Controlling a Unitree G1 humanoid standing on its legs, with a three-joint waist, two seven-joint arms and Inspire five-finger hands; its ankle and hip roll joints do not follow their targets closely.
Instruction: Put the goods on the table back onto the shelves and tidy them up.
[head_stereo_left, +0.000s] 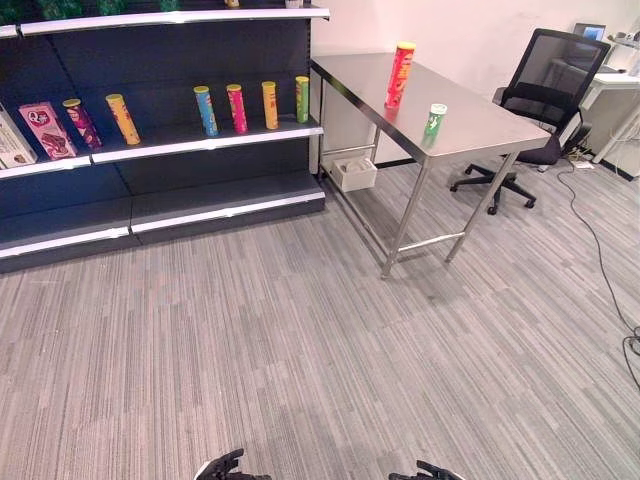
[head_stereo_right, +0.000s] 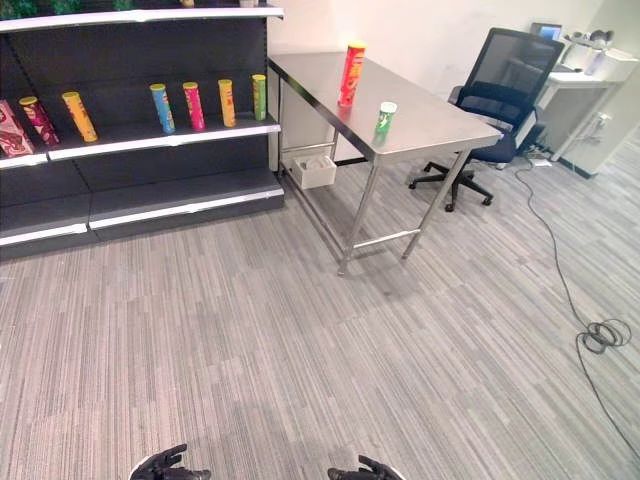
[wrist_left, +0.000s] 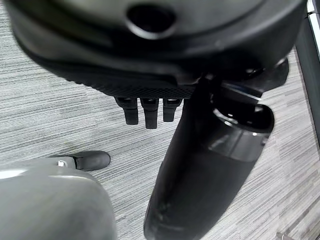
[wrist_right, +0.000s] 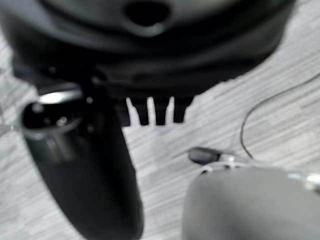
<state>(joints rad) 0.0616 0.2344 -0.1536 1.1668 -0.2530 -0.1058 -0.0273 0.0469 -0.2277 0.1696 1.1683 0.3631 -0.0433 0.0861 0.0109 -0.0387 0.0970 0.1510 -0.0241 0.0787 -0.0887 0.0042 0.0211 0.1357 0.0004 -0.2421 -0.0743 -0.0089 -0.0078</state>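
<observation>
A tall red can (head_stereo_left: 400, 75) and a short green can (head_stereo_left: 434, 120) stand upright on the steel table (head_stereo_left: 480, 130) at the far right. Left of the table is the dark shelf unit, and its middle shelf (head_stereo_left: 200, 140) holds a row of upright cans: blue (head_stereo_left: 206, 110), pink (head_stereo_left: 237, 108), yellow (head_stereo_left: 270, 105) and green (head_stereo_left: 302, 99). My left hand (head_stereo_left: 228, 468) and right hand (head_stereo_left: 428, 472) hang low at the near edge, far from the table. In the wrist views the left hand (wrist_left: 150, 60) and right hand (wrist_right: 150, 65) hang over carpet, fingers straight, holding nothing.
More cans and a pink box (head_stereo_left: 47, 130) sit further left on the shelf. A black office chair (head_stereo_left: 545, 100) stands behind the table, and a white box (head_stereo_left: 355, 173) lies under it. A cable (head_stereo_right: 600, 333) runs over the carpet at the right. Open carpet lies between me and the shelves.
</observation>
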